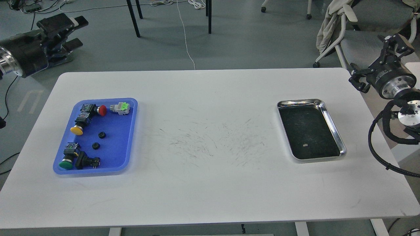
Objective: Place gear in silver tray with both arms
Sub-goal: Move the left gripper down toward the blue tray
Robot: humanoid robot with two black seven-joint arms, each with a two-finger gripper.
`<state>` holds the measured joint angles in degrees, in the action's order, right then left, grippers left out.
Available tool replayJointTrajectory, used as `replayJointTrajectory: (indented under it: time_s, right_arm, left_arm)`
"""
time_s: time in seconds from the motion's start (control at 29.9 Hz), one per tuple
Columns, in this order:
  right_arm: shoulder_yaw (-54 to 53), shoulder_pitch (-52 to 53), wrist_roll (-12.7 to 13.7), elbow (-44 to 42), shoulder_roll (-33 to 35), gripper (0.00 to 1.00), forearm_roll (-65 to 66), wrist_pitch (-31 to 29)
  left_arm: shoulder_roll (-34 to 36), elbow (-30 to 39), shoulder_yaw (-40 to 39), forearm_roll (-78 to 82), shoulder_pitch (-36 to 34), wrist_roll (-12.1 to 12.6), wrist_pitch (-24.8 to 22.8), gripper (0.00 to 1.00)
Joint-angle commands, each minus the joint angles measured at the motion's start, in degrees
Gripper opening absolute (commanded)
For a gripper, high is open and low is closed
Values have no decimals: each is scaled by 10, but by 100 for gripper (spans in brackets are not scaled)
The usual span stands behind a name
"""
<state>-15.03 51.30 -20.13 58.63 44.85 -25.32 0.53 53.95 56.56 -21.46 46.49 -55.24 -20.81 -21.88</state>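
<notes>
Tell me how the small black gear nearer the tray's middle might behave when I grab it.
The upper gear looks small and round, so it may roll or skid on the smooth blue tray. It probably stays rigid. Lying flat, it offers the fingers little height.

The wide middle of the white table [210, 131] between the blue tray [128, 131] and the silver tray [331, 124] is open to a gripper from any side. Inside the blue tray, push-button switches [78, 124] crowd its left side around two small black gears [98, 140]. The silver tray's raised rim borders its bottom.
</notes>
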Motion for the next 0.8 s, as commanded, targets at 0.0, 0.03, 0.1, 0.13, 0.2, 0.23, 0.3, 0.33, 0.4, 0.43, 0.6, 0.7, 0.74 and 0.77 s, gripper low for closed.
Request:
replayJointTrajectory:
  time_s: [0.0, 0.03, 0.1, 0.13, 0.2, 0.23, 0.3, 0.33, 0.4, 0.43, 0.6, 0.7, 0.74, 0.77]
  right_arm:
    - [0, 0, 1, 0, 1, 100, 0, 0]
    - [0, 0, 0, 0, 1, 100, 0, 0]
    - [1, -1, 1, 0, 1, 100, 0, 0]
    - [1, -1, 0, 0, 1, 100, 0, 0]
    - [0, -1, 1, 0, 1, 100, 1, 0]
    - [1, -1, 0, 0, 1, 100, 1, 0]
    - [1, -1, 1, 0, 1, 100, 1, 0]
    - [2, -1, 1, 0, 1, 100, 1, 0]
    - [2, -1, 1, 0, 1, 100, 2, 0]
    - [3, -1, 1, 0, 1, 100, 2, 0]
    - [4, -1, 1, -1, 1, 100, 8, 0]
    - [4, -1, 1, -1, 1, 100, 18, 1]
    - [4, -1, 1, -1, 1, 100, 19, 1]
    - [4, -1, 1, -1, 1, 100, 19, 1]
  left_arm:
    - [2, -8, -10, 4, -14, 5, -16, 93]
    - [2, -6, -12, -5, -15, 4, -18, 98]
    - [1, -8, -4, -16, -16, 2, -8, 98]
    - [4, -8, -5, -15, -15, -3, -11, 98]
    - [1, -7, -3, -5, -14, -7, -11, 98]
    - [2, -1, -3, 4, -12, -9, -11, 98]
    - [2, 11, 4, 79, -13, -12, -5, 98]
    - [4, 17, 3, 122, -14, -12, -8, 98]
    - [4, 27, 6, 185, -12, -13, -5, 98]
    - [3, 31, 10, 214, -9, -13, -4, 98]
    - [2, 51, 33, 294, 12, -22, 13, 97]
    - [1, 70, 44, 367, 28, -33, 35, 94]
    - [1, 75, 48, 393, 33, -39, 39, 93]
    - [-2, 75, 52, 423, 37, -46, 47, 92]
